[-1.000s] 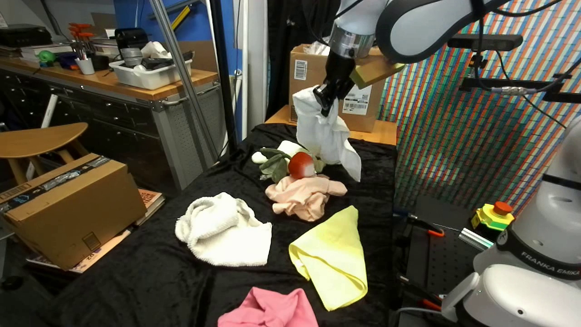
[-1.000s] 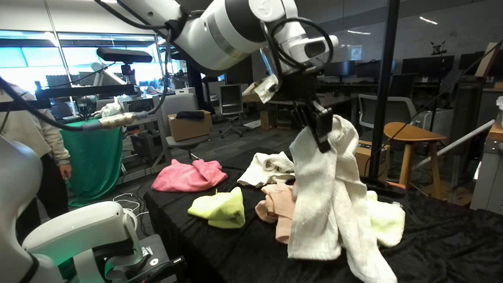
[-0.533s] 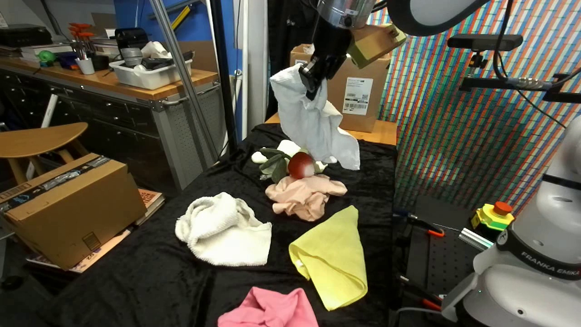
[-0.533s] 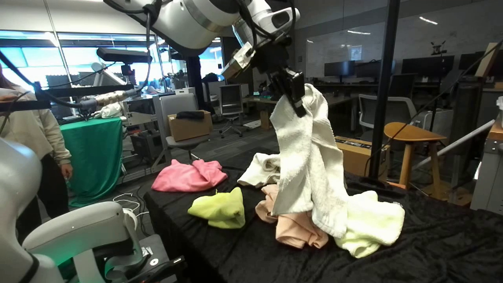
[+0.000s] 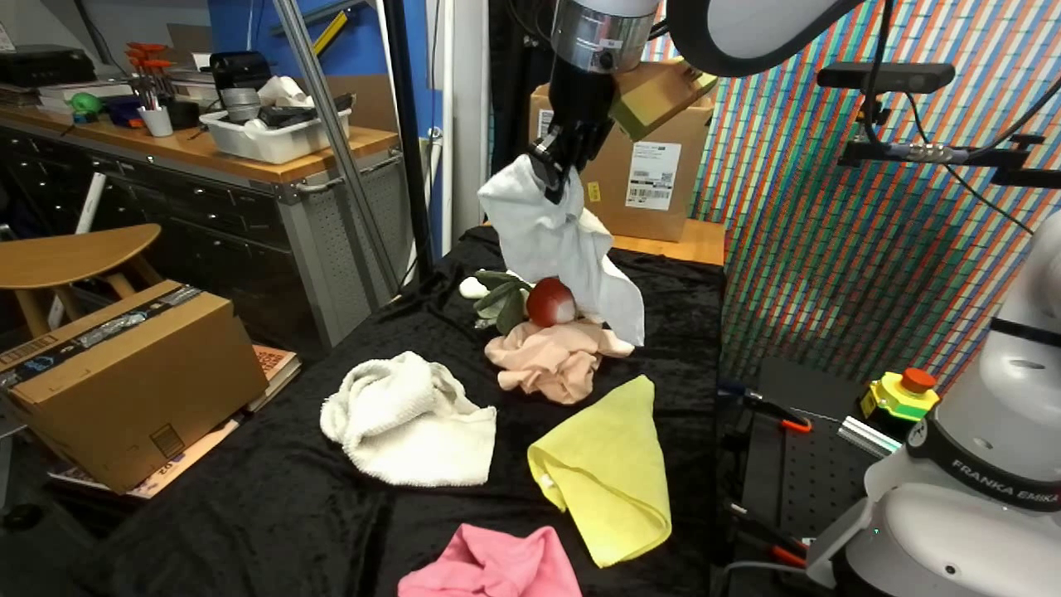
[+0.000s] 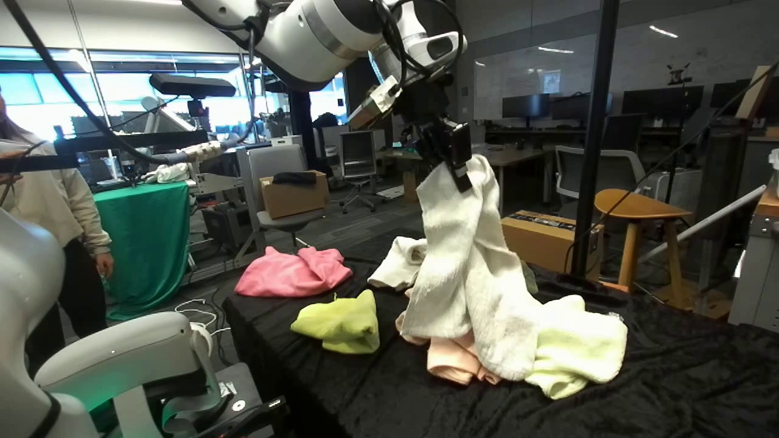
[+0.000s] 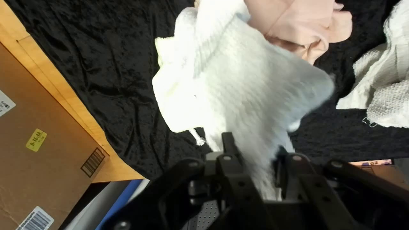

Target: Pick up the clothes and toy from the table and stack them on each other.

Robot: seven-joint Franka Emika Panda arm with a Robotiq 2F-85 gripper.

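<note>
The clothes [image 5: 448, 452] lie, in an exterior view, on the black table [image 5: 282, 497] around the peach cloth [image 5: 557, 363], all but the white cloth [image 5: 564, 247], which my gripper [image 5: 554, 192] grasps and lets hang above the peach cloth's far side. The red toy [image 5: 549, 301] is at the peach cloth's far edge; whether they touch, I cannot tell. Nearer the camera than the peach cloth are the cream towel [image 5: 408, 421], the yellow cloth [image 5: 608, 474] and the pink cloth [image 5: 495, 565]. Well behind the peach cloth, a white bin [image 5: 269, 148] holds odds and ends [image 5: 284, 89] too small to name, and a white cup [image 5: 157, 122] holds orange tools [image 5: 147, 63].

In an exterior view, the white cloth hangs in front of the peach cloth, its lower end partly covering the pale green cloth [image 6: 581, 340] just beside.

In the wrist view, the white cloth, partly blurred, is gripped between my fingers [image 7: 230, 166] and hangs just beside the peach cloth.
</note>
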